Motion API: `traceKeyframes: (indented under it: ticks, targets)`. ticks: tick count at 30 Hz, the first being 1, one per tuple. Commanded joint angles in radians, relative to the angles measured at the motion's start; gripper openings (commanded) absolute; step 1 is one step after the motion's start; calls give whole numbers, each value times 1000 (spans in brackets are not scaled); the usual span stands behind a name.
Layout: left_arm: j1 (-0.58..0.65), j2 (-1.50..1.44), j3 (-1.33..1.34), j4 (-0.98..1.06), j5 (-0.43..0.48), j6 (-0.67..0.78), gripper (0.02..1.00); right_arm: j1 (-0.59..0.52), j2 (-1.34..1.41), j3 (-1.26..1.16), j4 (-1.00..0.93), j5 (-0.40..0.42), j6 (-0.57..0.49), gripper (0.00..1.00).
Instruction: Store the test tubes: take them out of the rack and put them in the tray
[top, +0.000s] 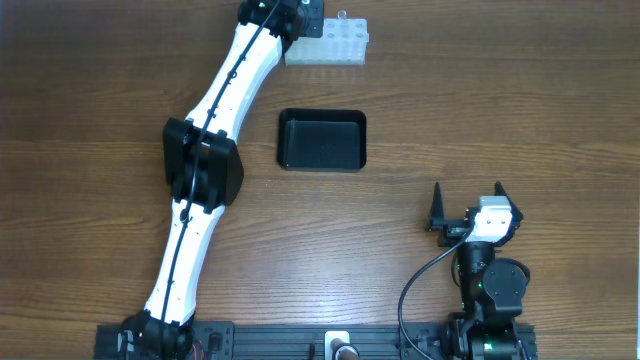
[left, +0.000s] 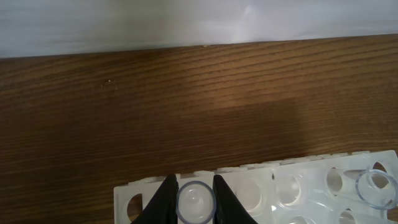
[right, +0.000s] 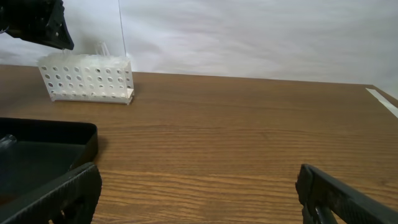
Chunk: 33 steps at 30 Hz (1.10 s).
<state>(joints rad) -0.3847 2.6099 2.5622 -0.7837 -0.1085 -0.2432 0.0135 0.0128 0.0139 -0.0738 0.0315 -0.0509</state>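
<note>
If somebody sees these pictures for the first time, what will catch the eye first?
The long white left arm stretches across the table to the white rack at the far edge, where the left fingers clasp a clear test tube. The black tray lies in the middle, and the right fingers stand open near that arm's base.

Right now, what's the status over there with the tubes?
Left hand shut on test tube in rack. Right hand open, idle near its base. Nothing between rack and tray.
</note>
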Motion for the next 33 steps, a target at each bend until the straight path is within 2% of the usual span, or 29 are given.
traceKeyframes:
  ticks: [1,16,21,24,33]
  targets:
    - [7,-25,24,3,6,4,38,-7,-8,-9,0,-8,9,993]
    - [7,-197,24,-2,-2,34,38,-7,-8,-9,0,-8,9,993]
    - [2,-267,24,-93,0,30,40,-7,-8,-9,0,-8,9,993]
    - [-3,-306,24,-183,31,26,40,-7,-8,-9,0,-8,9,993]
    - [-28,-318,23,-537,209,-35,38,-7,-8,-9,0,-8,9,991]
